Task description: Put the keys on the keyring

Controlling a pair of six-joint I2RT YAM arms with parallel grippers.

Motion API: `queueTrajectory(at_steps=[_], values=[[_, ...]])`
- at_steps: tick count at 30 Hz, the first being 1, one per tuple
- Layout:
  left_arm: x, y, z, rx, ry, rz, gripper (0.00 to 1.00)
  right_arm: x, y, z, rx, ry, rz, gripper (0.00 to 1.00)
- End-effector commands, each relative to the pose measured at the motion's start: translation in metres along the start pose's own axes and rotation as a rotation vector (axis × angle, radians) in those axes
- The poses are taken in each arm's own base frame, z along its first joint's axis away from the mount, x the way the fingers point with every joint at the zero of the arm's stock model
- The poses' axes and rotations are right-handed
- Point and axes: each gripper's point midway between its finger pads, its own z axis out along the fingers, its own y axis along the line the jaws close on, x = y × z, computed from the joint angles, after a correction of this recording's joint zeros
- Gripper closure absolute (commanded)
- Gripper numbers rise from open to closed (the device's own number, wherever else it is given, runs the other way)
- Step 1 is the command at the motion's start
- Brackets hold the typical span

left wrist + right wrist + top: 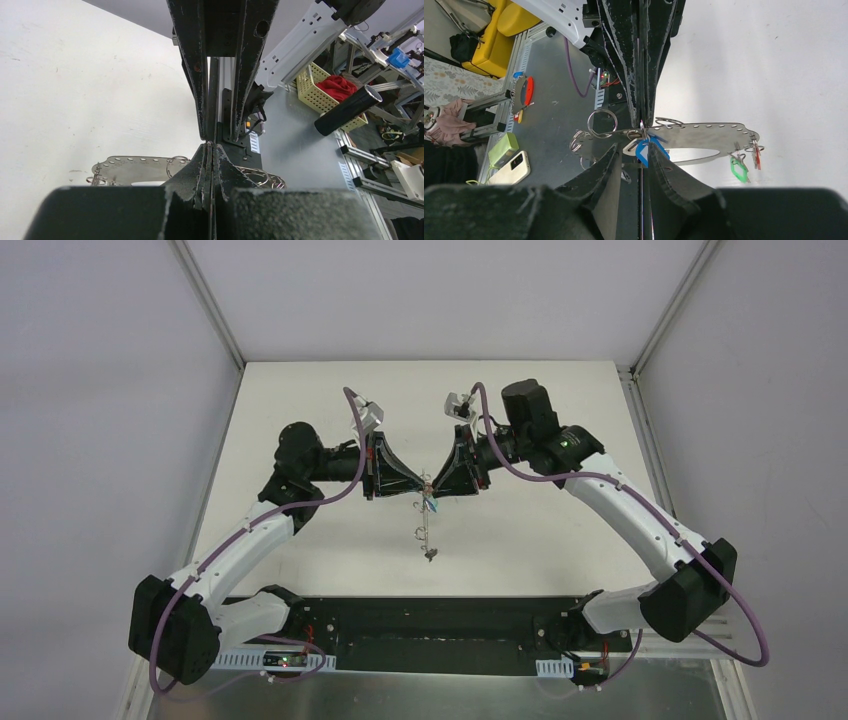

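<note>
Left tool [208, 144] pinches keyring [704, 134], blue tag [642, 151] clear only from right wrist

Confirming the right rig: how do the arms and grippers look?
The left arm and right arm have white links, black joint housings and a purple cable each. The left gripper and right gripper have black, wedge-shaped, scuffed fingers.

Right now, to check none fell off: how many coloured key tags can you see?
3, right wrist view: blue tag mid-way along the keyring, green tag and red tag at its right end. Others may be hidden.
</note>
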Motion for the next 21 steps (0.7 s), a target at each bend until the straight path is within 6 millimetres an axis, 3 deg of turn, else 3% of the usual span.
queueTrajectory(at_steps=[1, 13, 21], values=[[-0.017, -0.005, -0.001, 0.002, -0.052, 0.049, 1.00, -0.021, 0.011, 0.000, -0.043, -0.044, -0.047, 0.71], [-0.017, -0.007, -0.002, 0.005, -0.056, 0.044, 1.00, -0.017, 0.002, 0.009, -0.033, -0.027, -0.029, 0.72], [-0.016, -0.007, -0.001, 0.004, -0.055, 0.044, 1.00, -0.017, 0.005, 0.013, -0.057, -0.021, -0.019, 0.85]])
